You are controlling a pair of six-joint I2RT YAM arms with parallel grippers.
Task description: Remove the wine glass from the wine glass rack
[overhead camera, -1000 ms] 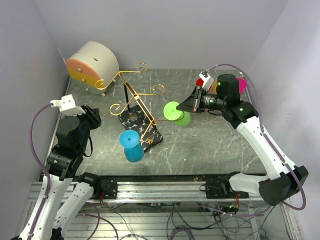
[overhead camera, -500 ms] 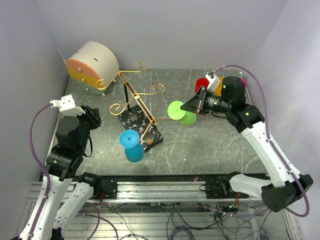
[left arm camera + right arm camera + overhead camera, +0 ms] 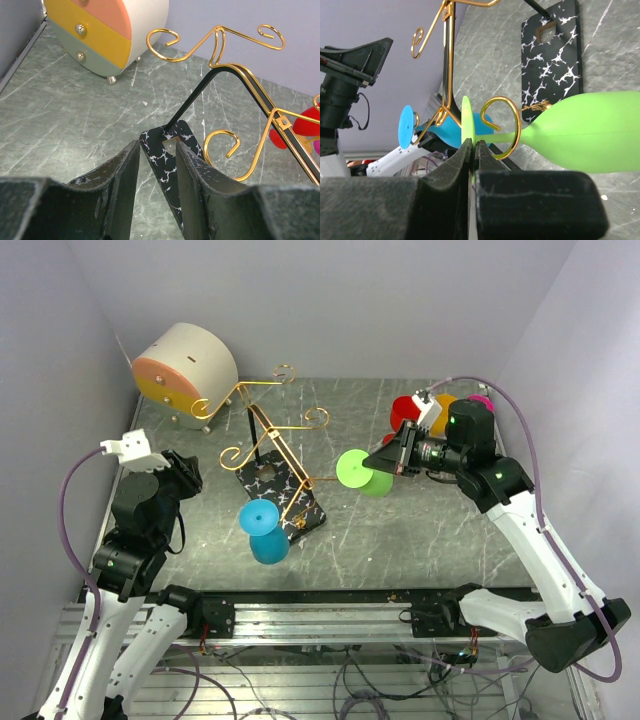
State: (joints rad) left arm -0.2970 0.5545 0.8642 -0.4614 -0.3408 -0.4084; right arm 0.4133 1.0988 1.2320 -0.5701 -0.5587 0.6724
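Note:
The wine glass rack [image 3: 272,437] is gold wire with a black post on a black veined base [image 3: 284,495]. A green wine glass [image 3: 364,473] hangs upside down at the rack's right arm end. My right gripper [image 3: 388,457] is shut on the rim of its foot disc [image 3: 466,120]. The green stem passes through the gold scroll curl [image 3: 513,131], and the bowl [image 3: 590,135] is beyond it. A blue wine glass [image 3: 262,530] hangs at the rack's near end. My left gripper [image 3: 157,148] is open and empty, to the left of the rack base [image 3: 169,155].
A round beige drum [image 3: 187,366] with an orange face stands at the back left. Red [image 3: 404,409], orange [image 3: 441,404] and pink [image 3: 483,402] glasses stand at the back right behind my right wrist. Walls close the left, back and right.
My right gripper has moved right and slightly nearer with the green glass, sliding it out to the curled end of the rack arm. The left arm has not moved.

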